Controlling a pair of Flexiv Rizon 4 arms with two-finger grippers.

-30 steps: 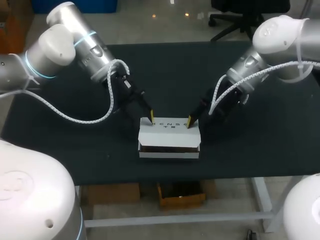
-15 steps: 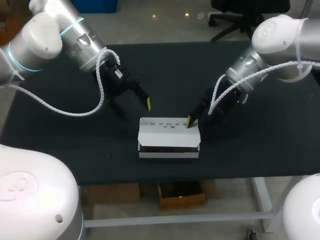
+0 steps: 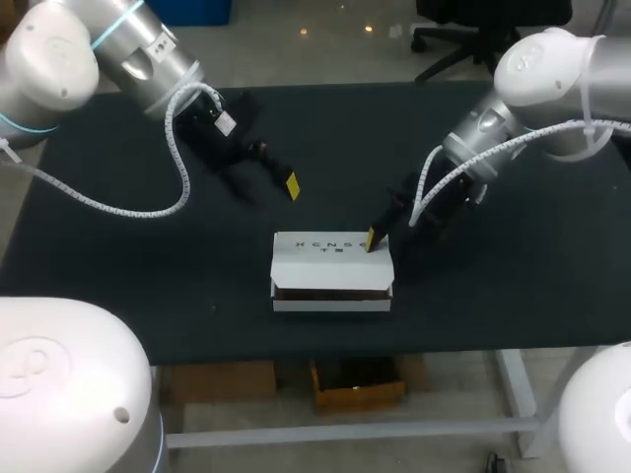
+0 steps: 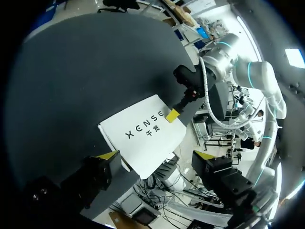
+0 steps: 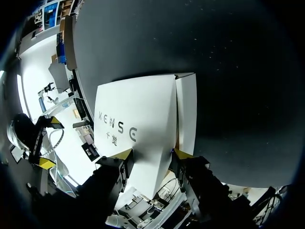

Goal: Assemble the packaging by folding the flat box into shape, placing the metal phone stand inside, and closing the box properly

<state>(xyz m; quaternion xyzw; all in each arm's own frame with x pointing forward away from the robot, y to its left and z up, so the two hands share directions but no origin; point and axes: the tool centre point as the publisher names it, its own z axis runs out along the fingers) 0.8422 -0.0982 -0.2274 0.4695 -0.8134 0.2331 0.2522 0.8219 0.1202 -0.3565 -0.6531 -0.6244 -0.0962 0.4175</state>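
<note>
One-handed hold on the white box (image 3: 332,258) now. Pulled the left gripper (image 4: 157,154) off the rear left corner of the lid (image 3: 333,246) within the last second and lifted it well away, up and behind-left of the box, with fingers spread wide and nothing between them. Kept the right gripper (image 5: 151,152) at the box's rear right corner, with fingers apart and one yellow tip down on the lid, not clamped on anything. Left the box itself unmoved, lying flat on the black table (image 3: 118,266). Probably marks the end of pressing the lid down on the left, with closing near complete but not finished. Still shows a dark gap (image 3: 332,292) along the box's front, just under the lid's edge, so likely needs a tuck or a last push there. Cannot make out the contents through that gap: only something dark, too dim to name as the metal phone stand.
</note>
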